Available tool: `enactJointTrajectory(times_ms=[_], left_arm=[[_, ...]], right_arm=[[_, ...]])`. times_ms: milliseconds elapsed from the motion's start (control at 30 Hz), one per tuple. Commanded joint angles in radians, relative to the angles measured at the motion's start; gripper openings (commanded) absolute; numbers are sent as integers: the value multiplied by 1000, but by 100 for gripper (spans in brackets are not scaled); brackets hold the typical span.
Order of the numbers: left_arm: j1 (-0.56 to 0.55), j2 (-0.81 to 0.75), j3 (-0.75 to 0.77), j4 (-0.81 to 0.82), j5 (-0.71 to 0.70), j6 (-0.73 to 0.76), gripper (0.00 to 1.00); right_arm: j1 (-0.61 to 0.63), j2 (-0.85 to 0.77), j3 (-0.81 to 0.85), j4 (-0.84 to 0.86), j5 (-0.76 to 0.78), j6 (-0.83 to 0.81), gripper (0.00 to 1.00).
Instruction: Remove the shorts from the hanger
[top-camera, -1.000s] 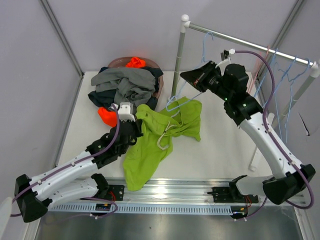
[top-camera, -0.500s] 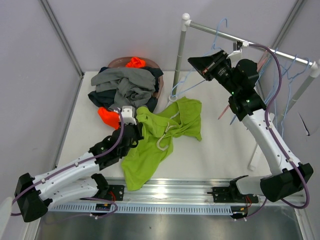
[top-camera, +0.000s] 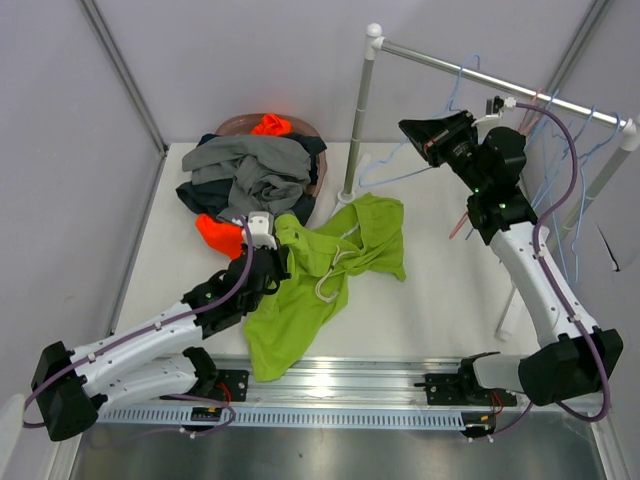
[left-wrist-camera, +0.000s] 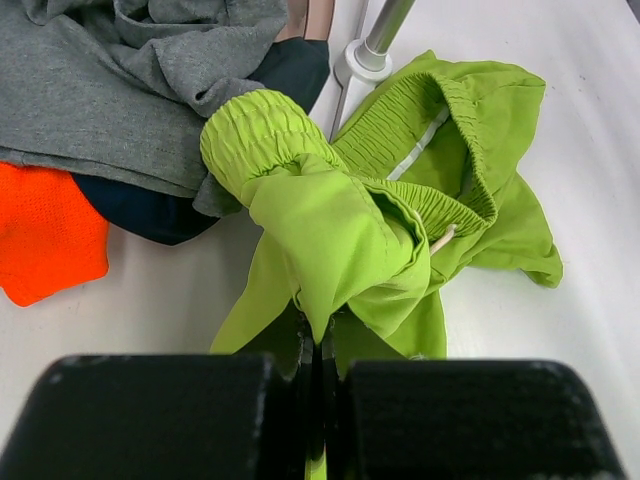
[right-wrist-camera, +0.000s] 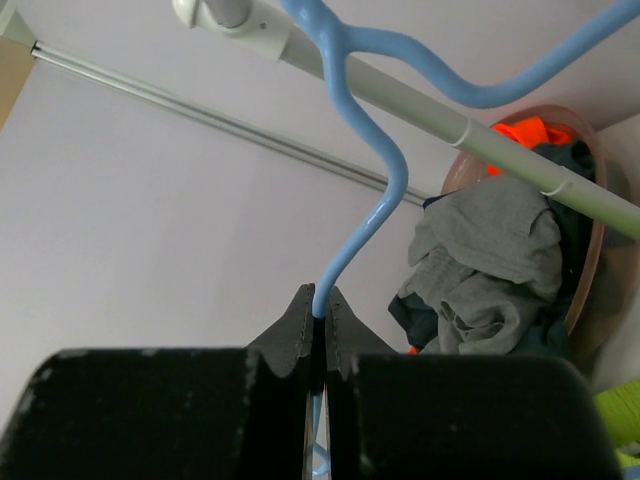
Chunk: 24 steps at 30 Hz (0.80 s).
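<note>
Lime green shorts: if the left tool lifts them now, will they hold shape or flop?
Probably flop: the lime green shorts bunch in soft folds where the left tool pinches them. Likely light, lying thin and crumpled on the table. The white drawstring may dangle.

Basket (top-camera: 236, 122) mostly beneath heaped shorts (top-camera: 255, 165)

Robot lab test cell. Plain pale panel walls (top-camera: 250, 60) on metal struts (top-camera: 120, 70); white surface (top-camera: 440, 290); aluminium rail (top-camera: 350, 375) carrying left arm (top-camera: 150, 340), right arm (top-camera: 530, 270), cables exposed; bare clothes rail (top-camera: 420, 56), blue hanger (right-wrist-camera: 402, 175).
</note>
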Motion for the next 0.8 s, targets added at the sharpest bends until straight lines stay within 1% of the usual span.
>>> enactJointTrajectory(times_ms=[0,133,167,233,267,300,367,400,433,467,633,767], left_arm=[[6,-26,-3,21,11,-24,0],[6,-38,3,14,8,-22,0],[6,-38,6,10,7,-21,0],[6,-36,13,4,-1,-19,0],[6,-35,18,-3,-4,-18,0],[6,-39,21,-6,-4,-18,0],[6,-46,43,-23,-18,-4,0],[6,-50,64,-31,-21,2,0],[6,-52,85,-39,-29,16,0],[6,-55,114,-55,-32,24,0],[12,-55,230,-97,-45,97,0],[51,-9,378,-144,-35,148,0]], right_arm=[[-4,-32,-11,56,-2,38,0],[10,-57,-9,33,0,21,0],[15,-64,-8,24,1,16,7],[36,-95,-2,1,13,-10,32],[47,-107,1,-13,26,-22,62],[71,-128,11,-45,52,-53,74],[95,-147,24,-76,78,-83,90],[117,-158,34,-123,92,-111,93],[127,-176,35,-136,116,-125,97],[138,-187,37,-148,128,-139,98],[216,-247,28,-254,224,-211,99],[274,-296,28,-367,338,-277,99]])
